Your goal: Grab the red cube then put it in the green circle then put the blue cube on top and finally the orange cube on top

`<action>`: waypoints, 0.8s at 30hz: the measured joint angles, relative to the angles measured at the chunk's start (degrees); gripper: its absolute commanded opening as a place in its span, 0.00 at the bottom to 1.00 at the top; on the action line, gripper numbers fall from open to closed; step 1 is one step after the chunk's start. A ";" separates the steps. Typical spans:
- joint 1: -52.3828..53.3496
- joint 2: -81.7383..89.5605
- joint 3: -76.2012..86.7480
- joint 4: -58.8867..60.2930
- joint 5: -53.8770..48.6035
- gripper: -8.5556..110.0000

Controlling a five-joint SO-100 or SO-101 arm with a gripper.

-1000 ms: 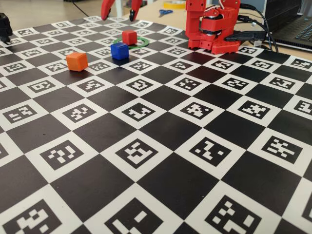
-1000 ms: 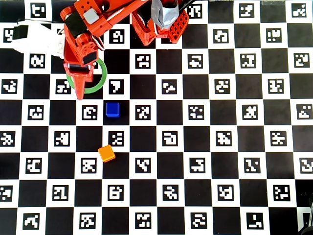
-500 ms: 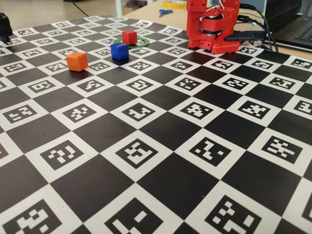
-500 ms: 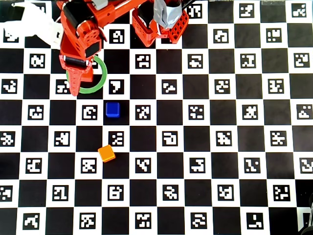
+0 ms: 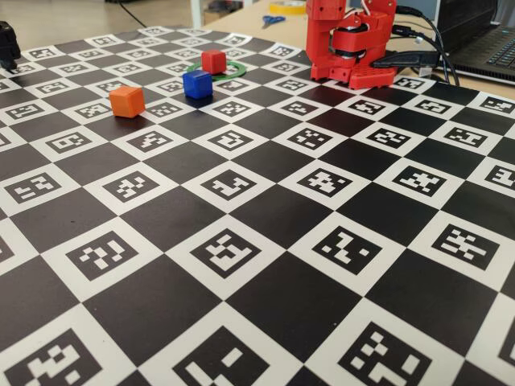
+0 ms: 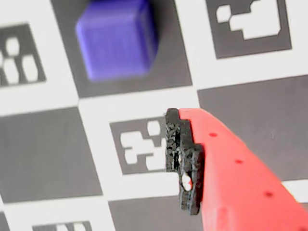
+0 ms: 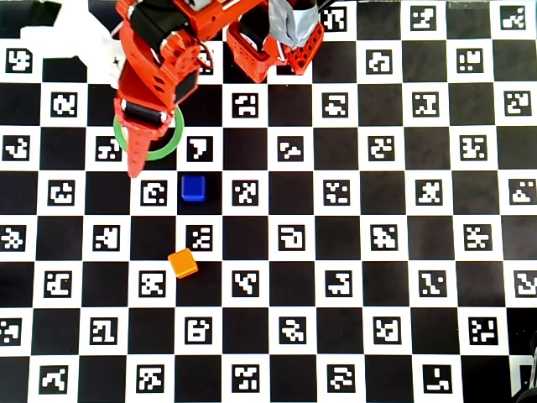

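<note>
In the fixed view the red cube (image 5: 213,61) stands inside the green circle (image 5: 240,59). The blue cube (image 5: 197,84) sits just in front of the ring, and the orange cube (image 5: 126,101) lies further to the left. In the overhead view my gripper (image 7: 134,164) hangs over the green circle (image 7: 158,154) and hides the red cube. The blue cube (image 7: 193,187) is just right of its tip, and the orange cube (image 7: 183,263) lies lower. In the wrist view my gripper (image 6: 110,159) is open and empty. One finger pad (image 6: 185,159) shows, with the blue cube (image 6: 118,38) ahead of it.
The red arm base (image 5: 350,40) stands at the back right of the checkerboard (image 5: 265,241), with cables and a laptop (image 5: 491,48) behind it. Scissors (image 5: 272,19) lie on the wooden desk at the back. The board carries printed markers.
</note>
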 measured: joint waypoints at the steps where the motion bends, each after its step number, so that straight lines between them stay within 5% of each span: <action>1: -0.97 0.00 0.00 0.00 0.00 0.48; 12: -7.91 0.00 6.33 -0.97 -1.23 0.48; 24: -8.88 -0.53 23.55 -16.17 -4.39 0.48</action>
